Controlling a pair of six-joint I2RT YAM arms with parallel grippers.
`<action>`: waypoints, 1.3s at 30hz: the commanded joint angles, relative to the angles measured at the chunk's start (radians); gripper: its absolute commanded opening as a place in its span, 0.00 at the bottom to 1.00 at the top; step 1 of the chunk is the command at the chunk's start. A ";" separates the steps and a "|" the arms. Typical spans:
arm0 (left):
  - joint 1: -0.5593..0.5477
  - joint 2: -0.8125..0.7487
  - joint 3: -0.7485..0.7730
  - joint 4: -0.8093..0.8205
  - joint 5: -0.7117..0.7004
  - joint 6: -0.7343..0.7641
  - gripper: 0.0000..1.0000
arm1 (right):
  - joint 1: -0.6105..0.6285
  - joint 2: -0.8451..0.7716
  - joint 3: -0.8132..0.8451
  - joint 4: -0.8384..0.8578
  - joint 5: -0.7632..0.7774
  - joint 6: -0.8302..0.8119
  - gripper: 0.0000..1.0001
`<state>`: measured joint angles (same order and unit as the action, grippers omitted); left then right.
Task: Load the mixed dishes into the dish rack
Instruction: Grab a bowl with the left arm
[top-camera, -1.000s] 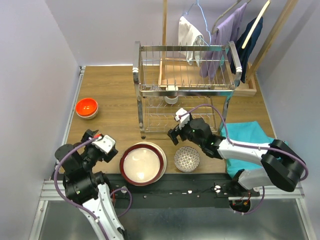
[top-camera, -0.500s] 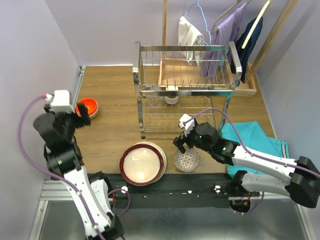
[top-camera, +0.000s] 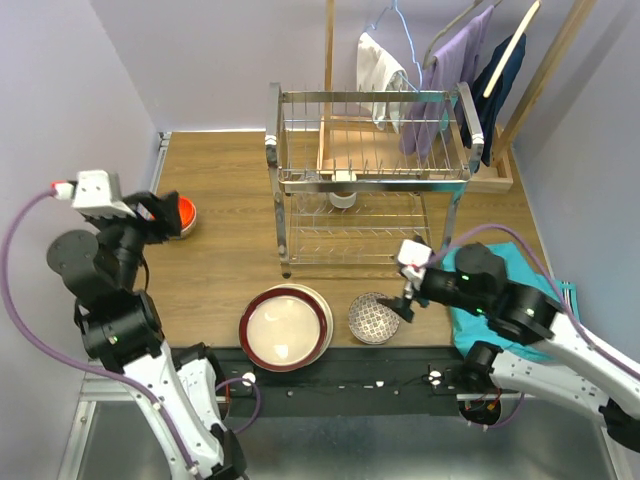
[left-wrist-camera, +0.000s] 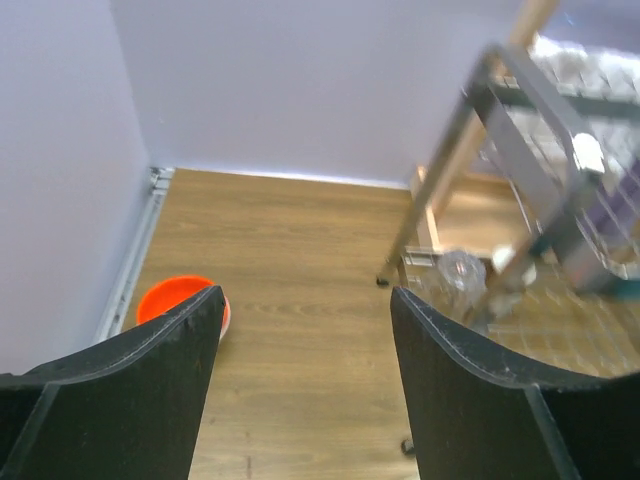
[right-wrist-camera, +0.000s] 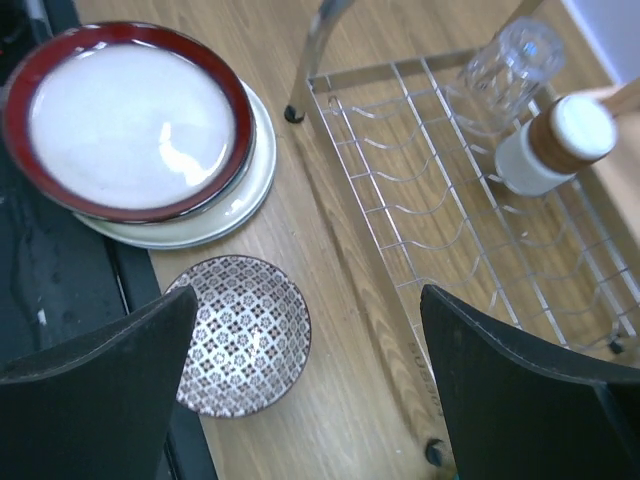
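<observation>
From above: shows the left tool (top-camera: 160, 213) high at middle left, partly covering the orange bowl (top-camera: 186, 214); the right tool (top-camera: 408, 298) just right of the patterned bowl (top-camera: 373, 318) at lower centre; dish rack (top-camera: 370, 180) at upper centre, stacked plates (top-camera: 285, 328) lower left of it.

Through the left wrist: spread wide, empty, orange bowl lower left, half behind one finger. Risks clipping its rim and skidding it across the tabletop (left-wrist-camera: 300, 250).

Through the right wrist: wide too, holding nothing, patterned bowl low and left of centre. Could pinch off-centre and flip it, or snag the rack's wire alongside.
</observation>
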<state>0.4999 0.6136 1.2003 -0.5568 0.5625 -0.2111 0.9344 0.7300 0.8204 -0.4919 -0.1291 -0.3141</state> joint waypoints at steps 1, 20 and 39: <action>-0.006 0.233 0.213 -0.034 -0.294 -0.242 0.77 | 0.000 -0.052 0.075 -0.180 0.084 -0.071 1.00; -0.806 0.436 0.414 0.212 -0.672 0.041 0.80 | -0.382 -0.024 0.232 -0.108 0.661 -0.447 1.00; -1.347 0.380 0.183 0.092 -0.361 0.327 0.72 | -0.638 0.011 0.189 0.078 0.697 -0.266 1.00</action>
<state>-0.6716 0.8825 1.2797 -0.5133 0.3256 -0.0296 0.3054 0.7406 1.0264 -0.4858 0.5533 -0.6109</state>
